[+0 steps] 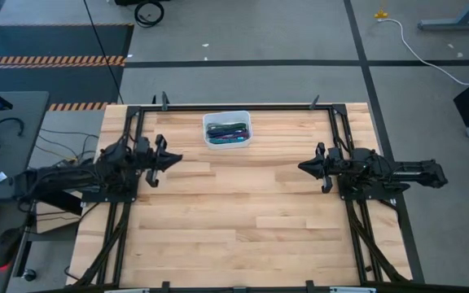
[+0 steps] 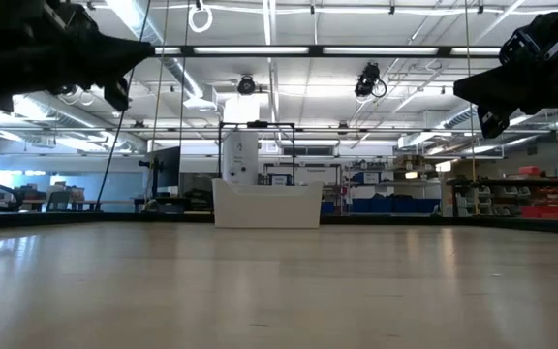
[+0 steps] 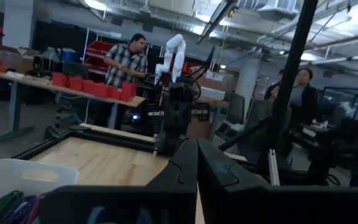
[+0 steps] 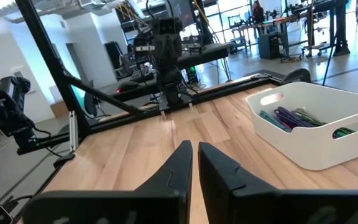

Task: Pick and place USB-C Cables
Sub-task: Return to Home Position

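Observation:
The USB-C cables (image 1: pixel 228 132) lie bundled inside the white bin (image 1: pixel 227 142) near the table's far edge; teal, purple and green coils (image 4: pixel 294 118) show in the right wrist view, green and purple ones (image 3: pixel 14 208) in the left wrist view. My left gripper (image 1: pixel 177 159) hovers shut above the table's left side, pointing right, short of the bin. My right gripper (image 1: pixel 301 168) hovers shut above the right side, pointing left. Both are raised off the table, as the low view shows. Neither touches anything.
A black frame (image 1: pixel 243 107) runs along the table's far edge and down both sides behind the arms. The wooden table top (image 1: pixel 243 220) lies bare between the grippers and toward the near edge. People stand at benches beyond the table (image 3: pixel 128 59).

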`<move>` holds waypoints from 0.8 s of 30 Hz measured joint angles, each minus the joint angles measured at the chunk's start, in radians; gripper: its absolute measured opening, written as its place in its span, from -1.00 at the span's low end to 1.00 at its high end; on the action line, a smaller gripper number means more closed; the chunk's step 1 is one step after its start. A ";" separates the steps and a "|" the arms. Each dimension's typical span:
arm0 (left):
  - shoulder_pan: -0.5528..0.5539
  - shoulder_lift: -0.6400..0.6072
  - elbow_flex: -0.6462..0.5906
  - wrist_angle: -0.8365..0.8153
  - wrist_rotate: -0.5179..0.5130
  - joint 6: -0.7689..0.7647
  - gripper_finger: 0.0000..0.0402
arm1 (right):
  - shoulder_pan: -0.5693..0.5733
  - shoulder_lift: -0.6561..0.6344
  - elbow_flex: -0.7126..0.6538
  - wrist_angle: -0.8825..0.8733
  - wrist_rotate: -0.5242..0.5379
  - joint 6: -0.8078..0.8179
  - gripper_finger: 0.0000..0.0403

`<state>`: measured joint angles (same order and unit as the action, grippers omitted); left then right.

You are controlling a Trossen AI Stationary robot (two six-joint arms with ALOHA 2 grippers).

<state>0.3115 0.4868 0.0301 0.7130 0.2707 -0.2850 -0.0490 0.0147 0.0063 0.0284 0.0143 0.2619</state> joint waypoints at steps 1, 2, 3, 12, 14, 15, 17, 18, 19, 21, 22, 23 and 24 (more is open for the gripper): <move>0.000 -0.011 -0.023 0.017 0.001 -0.008 -0.99 | 0.000 0.000 0.000 0.000 0.000 0.000 -0.84; 0.004 -0.022 -0.020 0.002 0.006 -0.013 -0.99 | 0.000 0.000 0.000 0.000 0.000 0.000 -0.84; 0.005 -0.036 -0.020 -0.023 0.013 -0.011 -0.99 | 0.000 0.000 0.000 0.000 0.000 0.000 -0.84; 0.028 -0.201 -0.022 -0.205 0.089 -0.052 -1.00 | 0.000 0.000 0.000 0.000 0.000 0.000 -0.84; 0.028 -0.256 -0.022 -0.299 0.084 -0.056 -1.00 | 0.000 0.000 0.000 0.000 0.000 0.000 -0.84; 0.028 -0.287 -0.022 -0.346 0.080 -0.056 -1.00 | 0.000 0.000 0.000 0.000 0.000 0.000 -0.84; 0.028 -0.348 -0.022 -0.419 0.068 -0.044 -1.00 | 0.000 0.000 0.000 0.000 0.000 0.000 -0.84; 0.028 -0.378 -0.022 -0.449 0.063 -0.040 -1.00 | 0.000 0.000 0.000 0.000 0.000 0.000 -0.84; 0.028 -0.407 -0.022 -0.476 0.059 -0.037 -1.00 | 0.000 0.000 0.000 0.000 0.000 0.000 -0.84; 0.028 -0.455 -0.023 -0.517 0.047 -0.034 -1.00 | 0.000 0.000 0.000 0.000 0.000 0.000 -0.84; 0.028 -0.469 -0.023 -0.539 0.046 -0.023 -0.99 | 0.000 0.000 0.000 0.000 0.000 0.000 -0.84; 0.028 -0.479 -0.023 -0.564 0.047 -0.012 -0.97 | 0.000 0.000 0.000 0.000 0.000 0.000 -0.84; 0.028 -0.483 -0.023 -0.582 0.046 0.001 -0.94 | 0.000 0.000 0.000 0.000 0.000 0.000 -0.84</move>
<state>0.3393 0.0038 0.0074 0.1315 0.3168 -0.2841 -0.0490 0.0143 0.0063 0.0284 0.0143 0.2619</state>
